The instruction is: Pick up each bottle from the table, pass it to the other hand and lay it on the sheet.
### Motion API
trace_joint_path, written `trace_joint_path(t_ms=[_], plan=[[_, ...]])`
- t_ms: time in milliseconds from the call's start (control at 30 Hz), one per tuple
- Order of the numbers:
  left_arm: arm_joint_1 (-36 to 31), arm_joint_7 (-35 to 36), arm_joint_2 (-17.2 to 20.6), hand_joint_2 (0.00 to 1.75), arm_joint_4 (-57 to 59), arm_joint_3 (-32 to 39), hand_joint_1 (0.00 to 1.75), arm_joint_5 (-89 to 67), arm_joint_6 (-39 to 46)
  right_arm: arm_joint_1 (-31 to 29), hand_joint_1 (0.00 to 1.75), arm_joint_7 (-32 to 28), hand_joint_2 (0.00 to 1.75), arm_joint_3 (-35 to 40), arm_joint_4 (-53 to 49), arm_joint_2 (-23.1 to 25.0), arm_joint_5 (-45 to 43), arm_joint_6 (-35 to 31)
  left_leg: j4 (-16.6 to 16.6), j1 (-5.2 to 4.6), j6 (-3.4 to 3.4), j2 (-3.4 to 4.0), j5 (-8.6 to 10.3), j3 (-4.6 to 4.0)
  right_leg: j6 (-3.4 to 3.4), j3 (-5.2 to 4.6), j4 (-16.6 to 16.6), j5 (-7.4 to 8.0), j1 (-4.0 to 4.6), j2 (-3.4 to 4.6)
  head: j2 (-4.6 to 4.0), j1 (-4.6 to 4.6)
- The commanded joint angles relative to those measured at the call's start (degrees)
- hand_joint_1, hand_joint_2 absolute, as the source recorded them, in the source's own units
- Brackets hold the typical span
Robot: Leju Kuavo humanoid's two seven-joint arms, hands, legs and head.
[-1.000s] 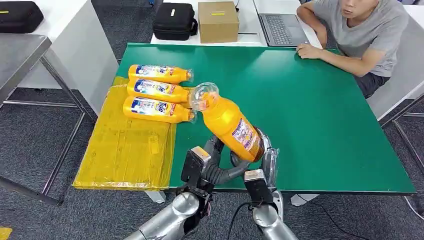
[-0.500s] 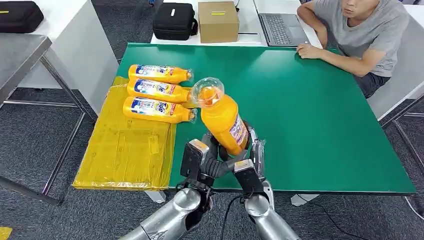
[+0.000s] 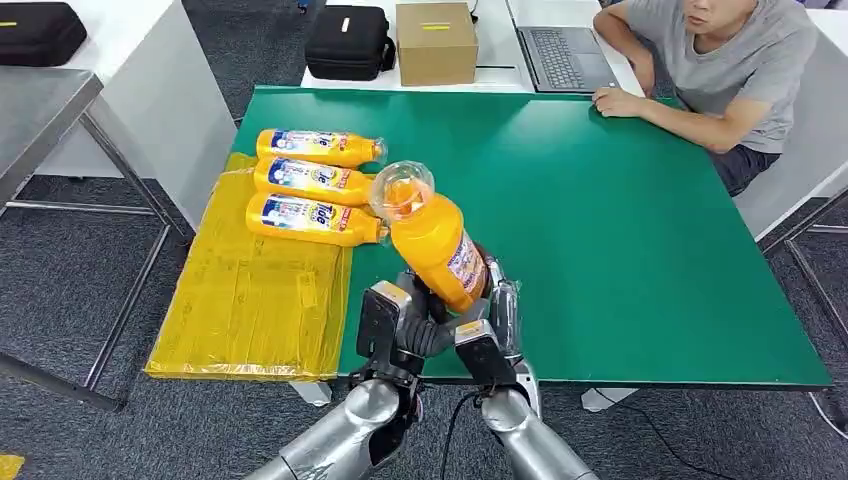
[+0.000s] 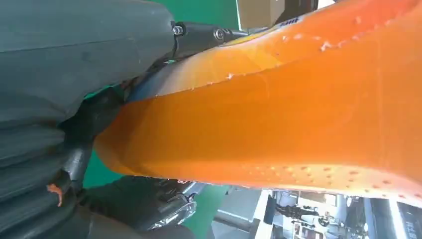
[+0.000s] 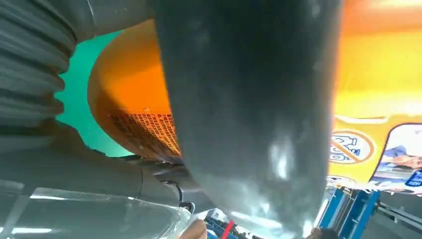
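I think this is an office: I see grey carpet [image 3: 70, 270], white desks [image 3: 150, 80], a laptop [image 3: 565, 55], and a person [image 3: 730, 70] sitting at my green bench [image 3: 620, 200].

You see a green table [image 3: 620, 200]. A yellow sheet [image 3: 250, 300] lies over its left edge, with three bottles [image 3: 310, 180] on it.

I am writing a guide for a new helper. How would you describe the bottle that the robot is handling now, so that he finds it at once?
Look at the green table, at its near edge beside the yellow plastic sheet. There the orange plastic bottle rises between the left hand and right hand. It stands tilted in the air, while three similar bottles lie flat.
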Motion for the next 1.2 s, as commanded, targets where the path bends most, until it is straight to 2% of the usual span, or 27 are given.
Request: trace_joint_path(t_ms=[33,67,100,433,500,600,633,667,700,733,800,967,1200], plan=[[-3.5,-0.2,0.5,1.75,-0.7,-2.4,1.5,0.0,1.4,-2.1,1.75,0.0,1.75,6.2,6.4,0.0,1.4,-2.7,0.0,0.06,-0.12,0.05,-0.15,0.27,-0.1,0.27,0.0,-0.13,0.07,0.01,0.0,0.0],[-3.7,-0.3,0.5,1.75,-0.6,-2.4,1.73,-0.1,1.8,-2.0,1.75,0.0,1.75,6.4,6.2,0.0,1.4,-2.7,0.0,0.07,-0.16,0.05,-0.22,0.41,-0.14,0.4,0.0,-0.21,0.08,-0.01,0.0,0.0],[-4.0,-1.6,0.5,1.75,-0.2,-2.6,1.75,-0.8,3.3,-2.1,1.75,0.0,1.75,7.0,5.7,-0.3,1.4,-2.8,0.0,0.04,-0.09,0.03,-0.11,0.22,-0.09,0.22,0.0,-0.11,0.05,-0.01,0.0,0.02],[-3.9,-5.2,0.5,1.75,1.3,-0.9,1.75,-2.3,6.4,-2.7,1.71,0.0,1.75,9.3,5.4,-0.5,4.6,-3.6,0.0,0.07,-0.15,0.06,-0.21,0.38,-0.12,0.38,0.0,-0.19,0.08,0.01,0.0,0.0],[-4.0,-5.2,0.5,1.75,1.1,-0.7,1.75,-2.7,6.6,-2.7,1.75,0.0,1.75,9.5,5.4,-0.5,4.4,-3.6,0.0,0.05,-0.09,0.01,-0.08,0.19,-0.07,0.19,0.0,-0.08,0.05,-0.03,0.0,0.0],[-3.8,-5.2,0.6,1.75,0.6,0.0,1.75,-3.7,7.4,-3.0,1.54,0.0,1.75,9.7,5.9,-0.4,3.8,-3.6,0.0,0.05,-0.11,0.01,-0.12,0.27,-0.1,0.26,0.0,-0.12,0.06,-0.02,0.0,0.0],[-3.6,-5.2,0.7,1.75,0.5,1.1,1.75,-5.1,7.9,-3.1,0.3,0.0,1.75,9.8,6.1,-0.5,2.3,-3.5,0.0,0.07,-0.12,0.04,-0.16,0.31,-0.1,0.31,0.0,-0.15,0.07,0.0,0.0,0.0],[-3.2,-5.2,0.5,1.75,0.4,2.7,1.75,-7.1,8.2,-3.3,0.0,0.0,1.75,9.3,7.4,-0.2,0.9,-3.0,0.0,0.07,-0.15,0.07,-0.22,0.43,-0.13,0.41,0.0,-0.21,0.08,0.01,0.0,0.0],[-3.1,-5.2,0.6,1.75,0.4,3.2,1.75,-7.4,8.3,-3.2,0.0,0.0,1.75,9.1,7.2,-0.2,0.5,-2.1,0.0,0.03,-0.09,0.03,-0.08,0.18,-0.07,0.17,0.0,-0.08,0.04,-0.01,0.0,0.0],[-3.1,-5.2,0.6,1.75,0.4,3.2,1.75,-7.4,8.3,-3.2,0.0,0.0,1.75,9.1,7.2,-0.2,0.5,-2.1,0.0,0.07,-0.15,0.05,-0.18,0.38,-0.13,0.37,0.0,-0.17,0.08,-0.01,0.0,0.0],[-3.1,-5.2,0.6,1.75,0.4,3.2,1.75,-7.4,8.3,-3.2,0.0,0.0,1.75,9.1,7.2,-0.2,0.5,-2.1,0.0,0.03,-0.08,0.03,-0.06,0.15,-0.06,0.14,0.0,-0.06,0.03,0.0,0.0,-0.02],[-2.3,-5.2,1.0,1.75,0.6,6.5,1.75,-9.8,9.2,-1.4,0.0,0.0,1.75,7.1,6.6,-0.7,0.4,-2.4,0.0,0.04,-0.1,0.03,-0.11,0.23,-0.09,0.24,0.0,-0.1,0.05,-0.01,0.0,0.02],[-3.3,-5.2,1.9,1.75,3.3,7.0,1.75,-12.5,7.2,1.5,0.0,0.0,1.75,5.1,5.9,-0.5,1.1,-3.6,-0.1,0.05,-0.12,0.03,-0.13,0.33,-0.11,0.32,-0.1,-0.13,0.06,0.0,0.0,0.02]])
